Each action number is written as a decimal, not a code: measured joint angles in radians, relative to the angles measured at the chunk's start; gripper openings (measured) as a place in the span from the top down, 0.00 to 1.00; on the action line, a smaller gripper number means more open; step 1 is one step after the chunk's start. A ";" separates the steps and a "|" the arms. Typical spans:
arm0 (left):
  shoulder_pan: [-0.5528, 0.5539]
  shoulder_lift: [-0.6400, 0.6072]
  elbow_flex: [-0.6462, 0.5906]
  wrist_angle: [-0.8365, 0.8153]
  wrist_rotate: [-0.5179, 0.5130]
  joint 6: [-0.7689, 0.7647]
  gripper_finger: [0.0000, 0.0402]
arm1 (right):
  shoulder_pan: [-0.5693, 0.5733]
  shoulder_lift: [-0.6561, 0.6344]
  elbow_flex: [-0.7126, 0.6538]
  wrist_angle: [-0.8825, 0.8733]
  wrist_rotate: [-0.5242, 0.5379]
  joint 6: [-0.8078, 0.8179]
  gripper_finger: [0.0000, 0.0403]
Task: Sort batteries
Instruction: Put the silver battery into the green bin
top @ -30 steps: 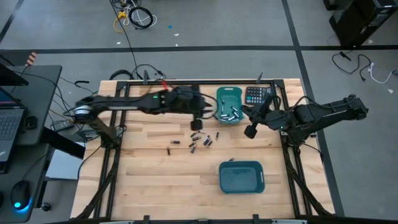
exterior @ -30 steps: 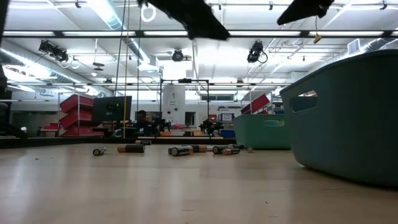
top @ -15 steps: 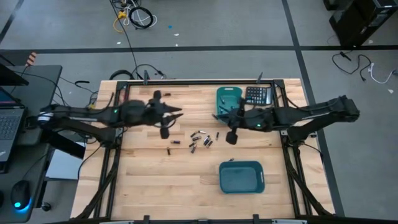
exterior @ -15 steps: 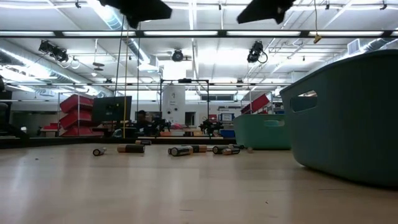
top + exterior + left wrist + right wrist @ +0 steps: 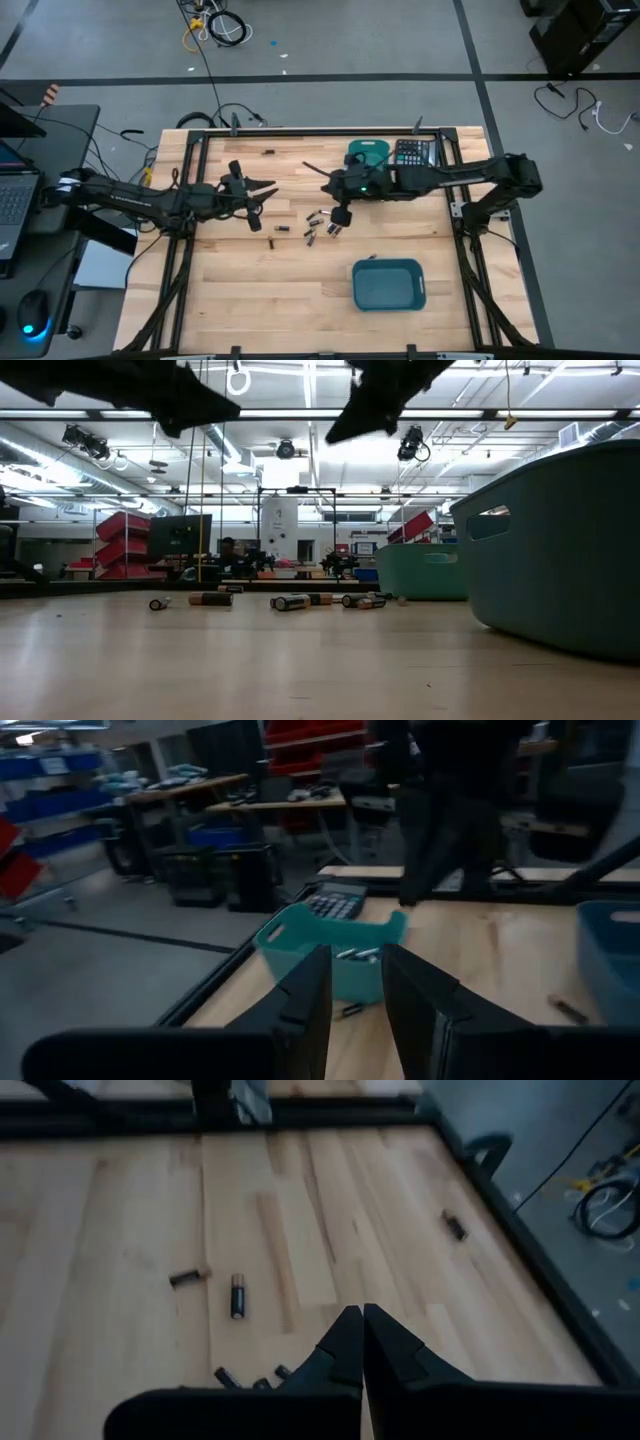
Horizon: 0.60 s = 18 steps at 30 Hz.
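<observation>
Batteries (image 5: 322,225) loose between bins (image 5: 388,284)

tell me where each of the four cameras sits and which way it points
High: overhead, looking down; both arms, loose batteries.
Low: table height, looking level; the batteries, near teal bin, arms overhead.
Left wrist: past left pincer, open, toward far bin.
Right wrist: past right pincer, shut, at the batteries.
Shared: high and low show the batteries.
</observation>
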State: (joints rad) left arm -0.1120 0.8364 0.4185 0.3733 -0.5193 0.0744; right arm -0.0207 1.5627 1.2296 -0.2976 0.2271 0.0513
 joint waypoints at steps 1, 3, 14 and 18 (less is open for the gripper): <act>0.000 0.000 -0.012 0.006 -0.007 -0.001 0.77 | -0.006 0.018 0.000 -0.003 -0.008 0.000 1.00; 0.000 0.000 -0.032 0.018 -0.011 -0.008 0.77 | -0.017 0.048 0.000 -0.005 -0.026 0.004 1.00; 0.000 0.000 -0.114 0.037 -0.132 -0.051 0.77 | -0.029 0.200 0.000 0.014 0.020 0.006 0.99; 0.000 0.000 -0.132 0.049 -0.146 -0.054 0.77 | -0.030 0.246 0.000 0.022 0.042 0.020 0.99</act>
State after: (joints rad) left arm -0.1116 0.8368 0.2862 0.4221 -0.6651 0.0203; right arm -0.0505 1.8087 1.2294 -0.2758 0.2687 0.0718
